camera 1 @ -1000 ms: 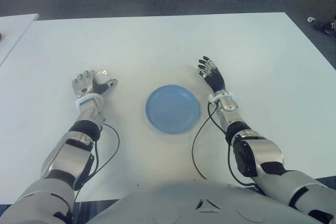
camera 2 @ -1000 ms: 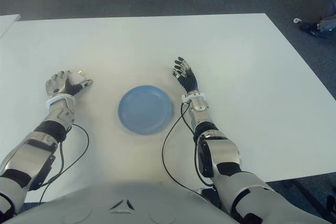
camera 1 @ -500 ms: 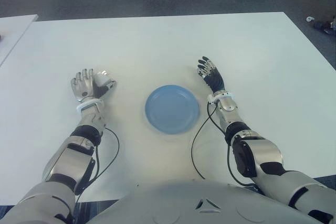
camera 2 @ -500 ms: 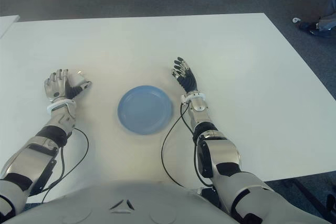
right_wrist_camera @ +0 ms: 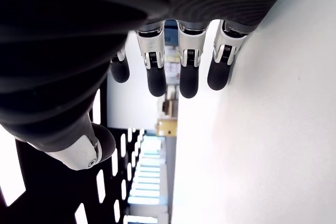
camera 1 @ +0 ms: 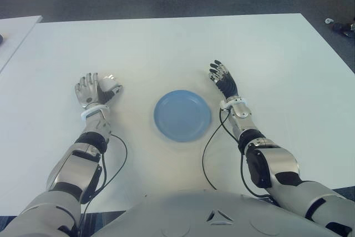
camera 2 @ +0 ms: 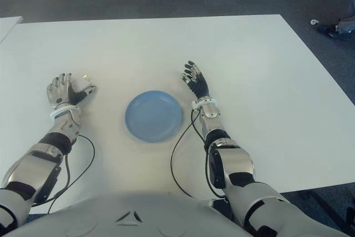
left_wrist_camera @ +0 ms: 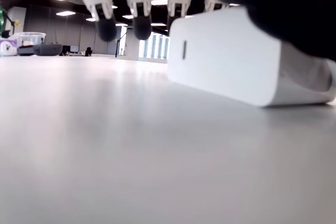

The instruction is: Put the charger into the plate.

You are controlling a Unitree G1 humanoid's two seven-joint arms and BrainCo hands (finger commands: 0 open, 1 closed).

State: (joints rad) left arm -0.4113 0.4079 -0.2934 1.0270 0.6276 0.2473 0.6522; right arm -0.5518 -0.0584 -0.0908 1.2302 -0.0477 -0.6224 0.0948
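The white block-shaped charger (camera 1: 107, 89) lies on the white table (camera 1: 166, 48) at the left, a hand's width from the round blue plate (camera 1: 182, 115) in the middle. My left hand (camera 1: 94, 88) is open beside the charger, fingers outstretched and thumb side toward it. In the left wrist view the charger (left_wrist_camera: 226, 56) rests flat on the table beside the outstretched fingers (left_wrist_camera: 142, 22). My right hand (camera 1: 223, 77) shows just right of the plate, fingers (right_wrist_camera: 189, 72) straight and spread, holding nothing.
Black cables (camera 1: 206, 156) run along both forearms onto the table near its front edge. A second white table (camera 1: 14, 34) stands at the far left. Dark floor lies beyond, with small objects (camera 1: 344, 26) at the far right.
My left hand and wrist have turned slightly, staying beside the charger. The right hand and the plate have not moved.
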